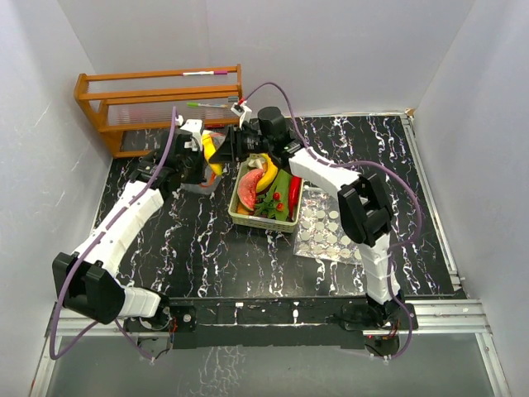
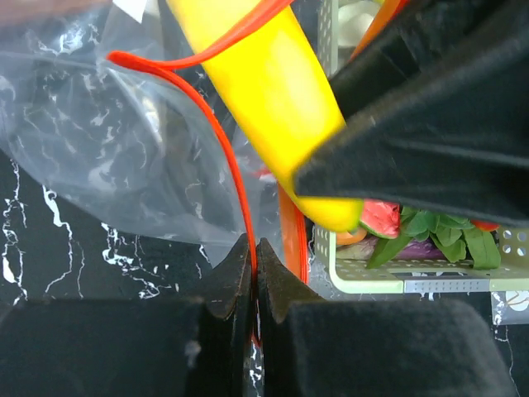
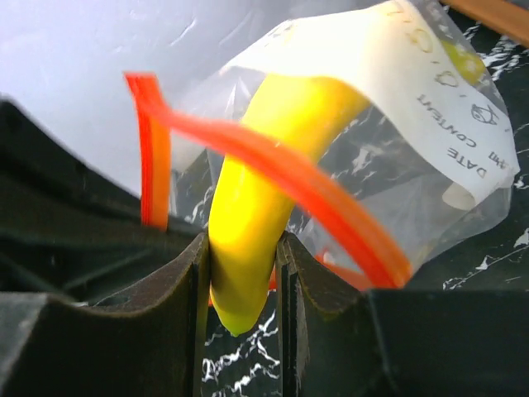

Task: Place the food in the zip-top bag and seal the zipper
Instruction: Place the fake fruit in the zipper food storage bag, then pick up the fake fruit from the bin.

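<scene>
My right gripper (image 3: 241, 265) is shut on a yellow banana (image 3: 264, 190) whose far end is inside the clear zip-top bag (image 3: 397, 190), past its orange zipper strip (image 3: 289, 178). My left gripper (image 2: 254, 256) is shut on the bag's orange zipper rim (image 2: 235, 165) and holds the mouth open. In the top view both grippers meet at the bag (image 1: 211, 153), left of the pale green basket (image 1: 263, 220). The basket holds a watermelon slice (image 1: 249, 188), another banana (image 1: 269, 172), green pods (image 1: 282, 188) and a red chilli (image 1: 295, 192).
A wooden rack (image 1: 161, 103) stands at the back left behind the bag. A clear sheet with round pale discs (image 1: 324, 230) lies right of the basket. White walls close in the table on three sides.
</scene>
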You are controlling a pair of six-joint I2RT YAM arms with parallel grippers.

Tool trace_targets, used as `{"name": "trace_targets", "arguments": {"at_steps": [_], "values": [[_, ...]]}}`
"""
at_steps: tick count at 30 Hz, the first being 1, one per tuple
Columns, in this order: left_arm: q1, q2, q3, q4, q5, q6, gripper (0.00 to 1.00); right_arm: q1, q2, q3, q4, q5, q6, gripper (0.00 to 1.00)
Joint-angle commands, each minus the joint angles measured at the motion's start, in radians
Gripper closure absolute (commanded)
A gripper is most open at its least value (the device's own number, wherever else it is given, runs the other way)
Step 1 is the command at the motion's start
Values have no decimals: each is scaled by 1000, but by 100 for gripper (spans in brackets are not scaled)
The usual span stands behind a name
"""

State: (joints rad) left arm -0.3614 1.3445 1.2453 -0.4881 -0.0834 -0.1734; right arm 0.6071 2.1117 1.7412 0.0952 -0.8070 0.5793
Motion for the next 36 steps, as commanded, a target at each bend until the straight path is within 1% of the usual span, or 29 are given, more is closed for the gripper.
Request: {"name": "trace_targets", "arguments": {"at_steps": [1,3,5,7,8,10,14,17,19,21,23,25,27,30,36], "values": [[0,-47,-13,13,51,-27,100,0,44,117,-56,158,83,78],[1,-46,-15,19,57,-30,100,5,57,144,-81,160,90,71],[1,-40,-14,23,62,-32,100,14,47,159,-130,181,69,57],[1,-34,-12,29,66,-35,100,20,12,140,-153,210,45,39],[0,-30,-10,32,69,-36,100,21,-11,124,-153,228,34,33],[1,-24,-4,34,74,-38,100,24,-55,94,-155,251,10,26],[0,-11,12,22,59,-37,100,24,-135,53,-190,238,-26,25],[1,0,28,7,18,-26,100,26,-222,-23,-228,260,-59,25],[1,8,43,-8,-31,-14,100,25,-283,-78,-270,326,-88,26],[1,16,57,-20,-67,1,100,21,-341,-133,-324,433,-113,25],[1,17,66,-25,-82,11,100,0,-359,-179,-376,525,-108,25],[1,18,65,-26,-83,15,100,-35,-343,-217,-415,574,-77,26],[1,18,60,-22,-77,15,100,-74,-296,-225,-442,586,-60,29],[1,15,43,-13,-62,9,100,-94,-210,-196,-452,641,-70,31],[0,6,32,-4,-37,4,100,-95,-71,-102,-450,777,-83,32]]}}
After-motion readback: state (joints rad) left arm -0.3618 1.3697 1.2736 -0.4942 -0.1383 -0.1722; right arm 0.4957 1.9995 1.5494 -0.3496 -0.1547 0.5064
